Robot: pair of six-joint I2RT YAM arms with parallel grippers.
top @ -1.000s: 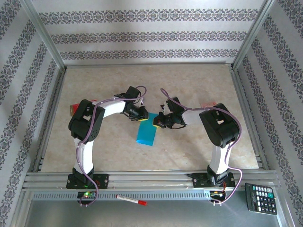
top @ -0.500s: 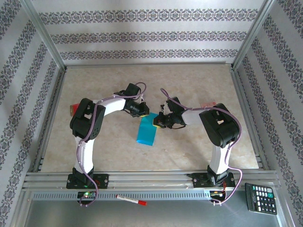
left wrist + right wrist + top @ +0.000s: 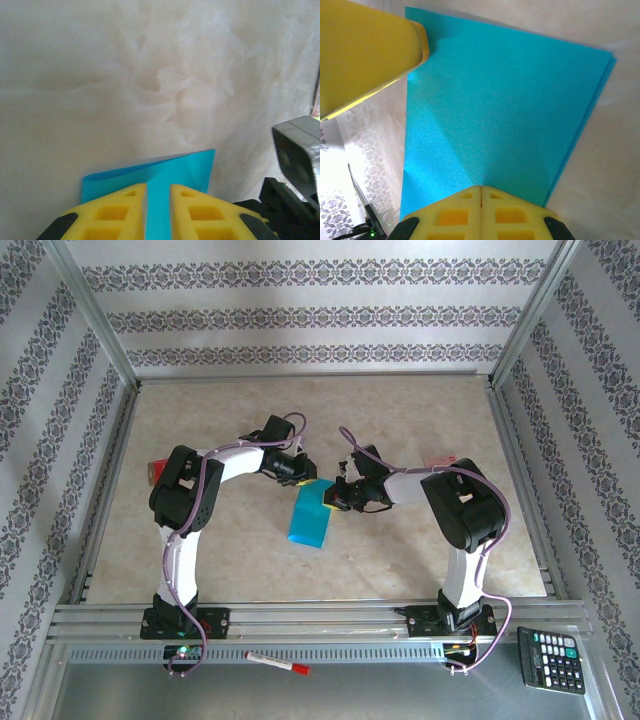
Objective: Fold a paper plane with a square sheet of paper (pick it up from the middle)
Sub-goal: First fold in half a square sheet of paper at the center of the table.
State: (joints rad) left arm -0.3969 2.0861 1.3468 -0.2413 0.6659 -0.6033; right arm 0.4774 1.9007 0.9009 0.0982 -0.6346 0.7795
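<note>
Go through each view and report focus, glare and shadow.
Top external: sharp, evenly lit, soft shadows on the table. Left wrist: table hazy, the left gripper's fingers blurred. Right wrist: paper crisp, a blurred yellow finger at top left, bottom-left corner blown out white.

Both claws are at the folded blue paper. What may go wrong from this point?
The right claw is shut on one edge of the sheet; pulling may tear or crumple it.
The left claw has a small gap over the far corner, so the sheet may slip.
The layers look slightly offset; a crease may come out crooked.
</note>
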